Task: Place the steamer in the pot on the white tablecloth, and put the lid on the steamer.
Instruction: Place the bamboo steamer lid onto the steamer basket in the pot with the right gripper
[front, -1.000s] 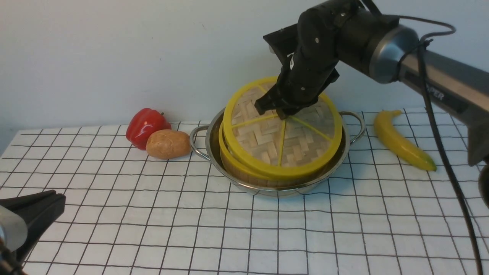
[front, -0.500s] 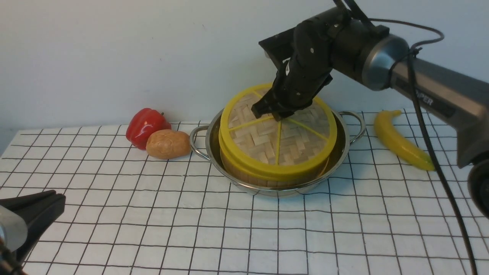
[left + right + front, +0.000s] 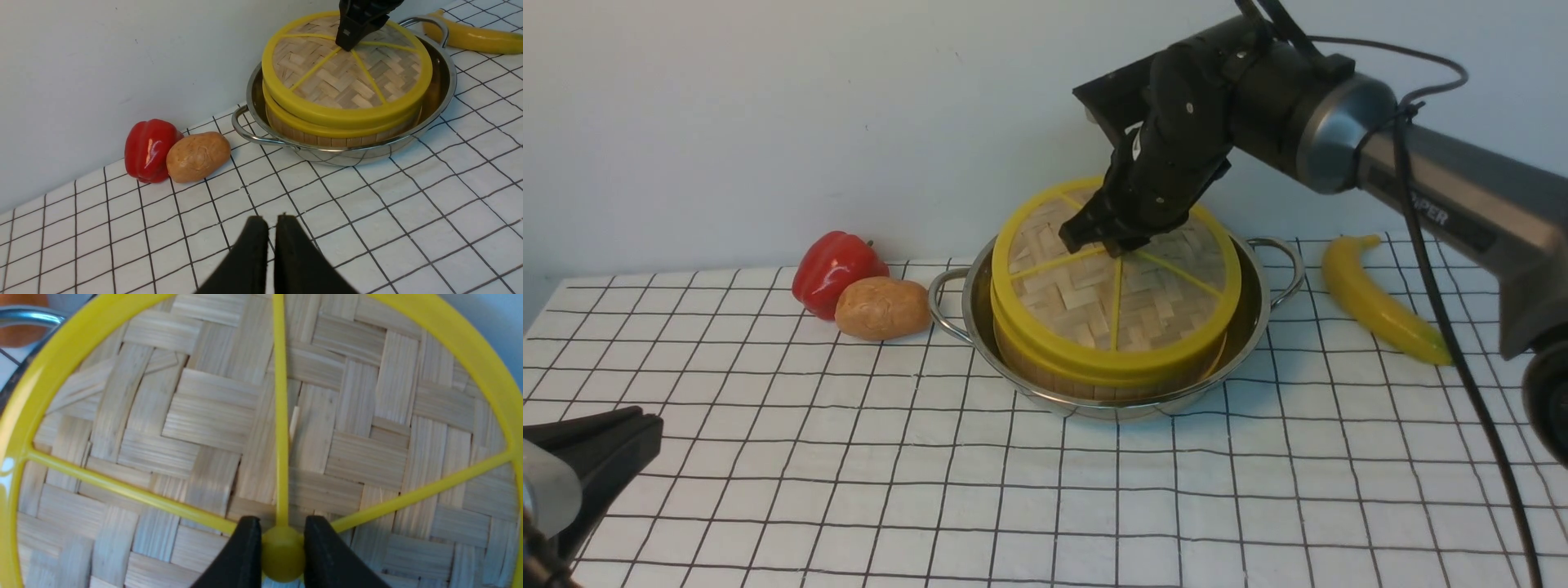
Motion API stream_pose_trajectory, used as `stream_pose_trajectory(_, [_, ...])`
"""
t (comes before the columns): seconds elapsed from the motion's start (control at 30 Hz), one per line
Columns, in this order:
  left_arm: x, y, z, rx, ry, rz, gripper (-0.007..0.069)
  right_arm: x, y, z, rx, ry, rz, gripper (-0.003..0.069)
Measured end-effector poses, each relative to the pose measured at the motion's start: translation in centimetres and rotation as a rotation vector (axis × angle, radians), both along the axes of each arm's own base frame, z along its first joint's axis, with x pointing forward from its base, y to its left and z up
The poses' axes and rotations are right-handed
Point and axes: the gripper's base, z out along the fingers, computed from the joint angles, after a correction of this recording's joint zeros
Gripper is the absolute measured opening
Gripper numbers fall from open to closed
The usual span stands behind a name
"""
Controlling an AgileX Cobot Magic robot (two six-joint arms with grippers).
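The pot [image 3: 1252, 314] is shiny steel, the lid [image 3: 1094, 302] woven bamboo

A second ago the lid [image 3: 1116, 298] hung tilted, its far edge lifted well above the steamer [image 3: 1045, 371]. Now it lies nearly level, rim on rim. The right end effector [image 3: 1107, 242], clamped on the lid's yellow hub [image 3: 282, 551], has come down with it, and its arm has shifted slightly left.

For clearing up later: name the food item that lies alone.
The banana, on the pot's right; the red pepper and potato sit side by side on its left.
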Motion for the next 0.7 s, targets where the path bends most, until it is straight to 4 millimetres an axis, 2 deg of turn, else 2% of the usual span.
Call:
stream_pose_trajectory(0.4, [0.0,0.0,0.0,0.000,0.000,0.000,0.0022,0.0,0.2,0.0,0.008,-0.004,0.023,0.0148])
stream_pose_trajectory(0.7, [0.0,0.0,0.0,0.000,0.000,0.000,0.0022,0.4,0.5,-1.3,0.003,0.004,0.037,0.0148])
